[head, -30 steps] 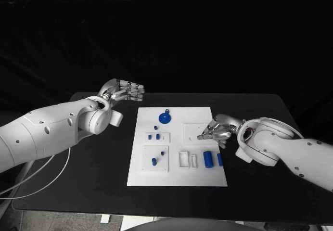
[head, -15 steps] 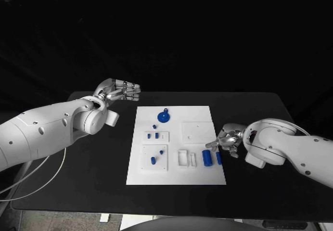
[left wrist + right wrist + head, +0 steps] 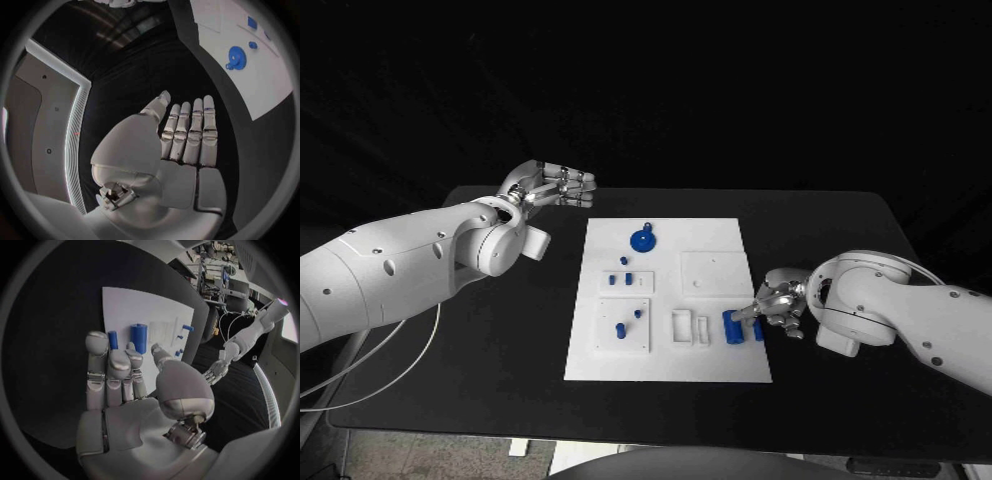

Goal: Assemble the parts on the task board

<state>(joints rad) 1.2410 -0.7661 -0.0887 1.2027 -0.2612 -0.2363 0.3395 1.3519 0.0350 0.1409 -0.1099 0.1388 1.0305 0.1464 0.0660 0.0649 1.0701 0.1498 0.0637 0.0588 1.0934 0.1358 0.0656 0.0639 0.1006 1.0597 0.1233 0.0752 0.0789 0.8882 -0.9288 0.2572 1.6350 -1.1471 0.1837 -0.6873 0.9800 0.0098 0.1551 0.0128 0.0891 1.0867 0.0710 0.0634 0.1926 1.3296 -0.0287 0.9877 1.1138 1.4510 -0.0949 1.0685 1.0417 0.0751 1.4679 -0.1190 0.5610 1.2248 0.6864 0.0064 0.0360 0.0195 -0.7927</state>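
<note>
At the board's (image 3: 733, 365) near right edge | right hand (image 3: 772, 306) has dropped from mid-board to the two blue cylinders (image 3: 731, 327), fingers (image 3: 110, 365) spread, empty: pickup looks next | left hand (image 3: 555, 187) open, far left of the surface.

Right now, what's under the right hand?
The right hand hangs over the task board's right edge, above two blue cylinders: the thick one and the thin one. The fingers cover their far ends; contact cannot be told.

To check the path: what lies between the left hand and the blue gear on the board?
In the head view, only bare black table and white board separate the left hand from the blue gear.
</note>
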